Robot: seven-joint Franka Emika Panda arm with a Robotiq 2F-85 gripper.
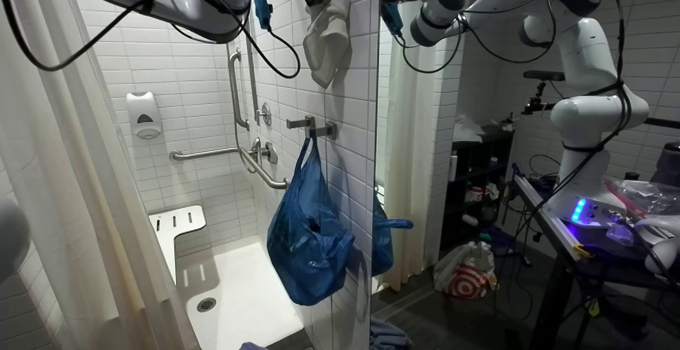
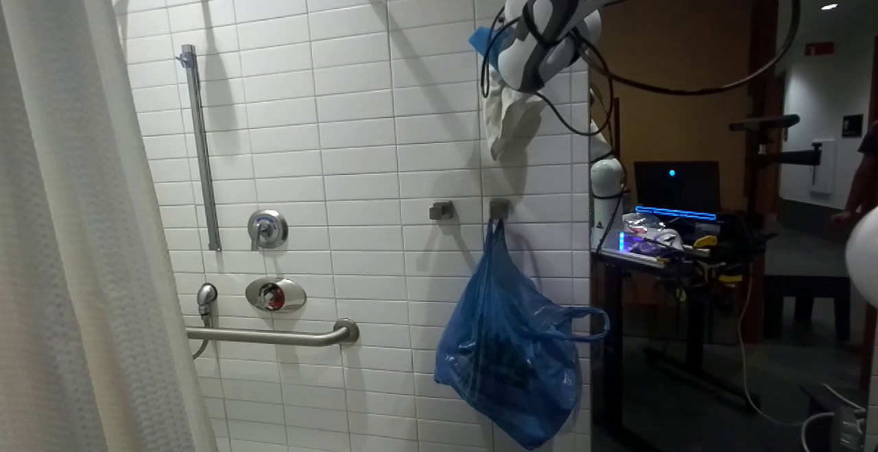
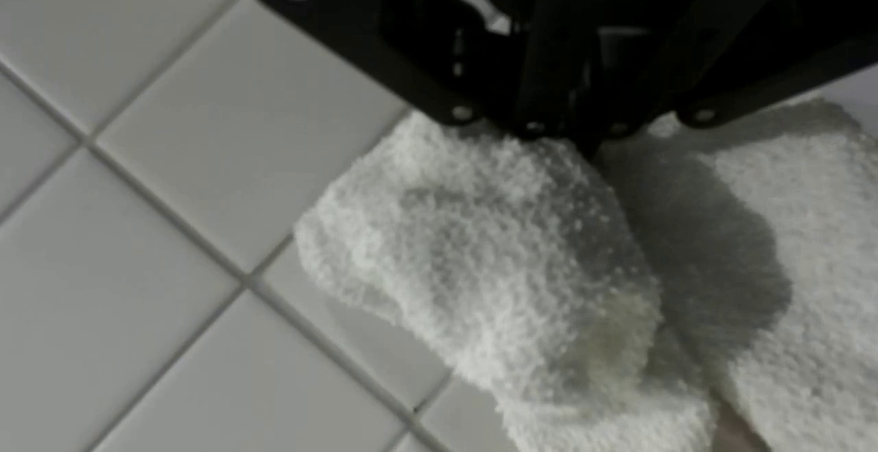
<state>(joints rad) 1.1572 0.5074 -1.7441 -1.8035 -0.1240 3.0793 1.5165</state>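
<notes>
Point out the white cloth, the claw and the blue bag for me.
White cloth [image 3: 473,253]: wrist view, on its bunched front fold.
Claw [image 3: 579,131]: wrist view, midway between its fingertips, at the cloth.
Blue bag [image 2: 511,363]: in an exterior view, on its hanging body.

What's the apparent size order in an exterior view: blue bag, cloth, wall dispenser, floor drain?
In an exterior view, largest to smallest:
blue bag
cloth
wall dispenser
floor drain
Apparent size only: the wall dispenser is farther back.
</notes>
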